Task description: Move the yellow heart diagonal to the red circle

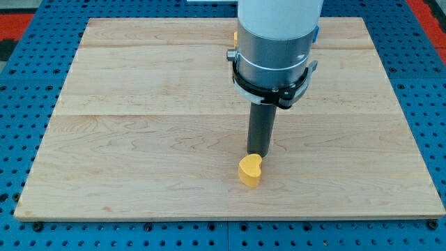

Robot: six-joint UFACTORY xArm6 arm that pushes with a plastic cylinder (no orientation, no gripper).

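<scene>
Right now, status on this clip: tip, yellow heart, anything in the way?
My tip just above the yellow heart in the view, touching or nearly. Heart near the wooden board's bottom edge. Red circle not in view. Parts of a yellow and a blue thing visible at the board's top, beside the arm.

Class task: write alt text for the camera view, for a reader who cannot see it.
A dark rod ends with my tip just above a yellow heart near the bottom centre of a wooden board, seemingly touching it. No red circle shows; the arm's housing blocks part of the board's top.
</scene>
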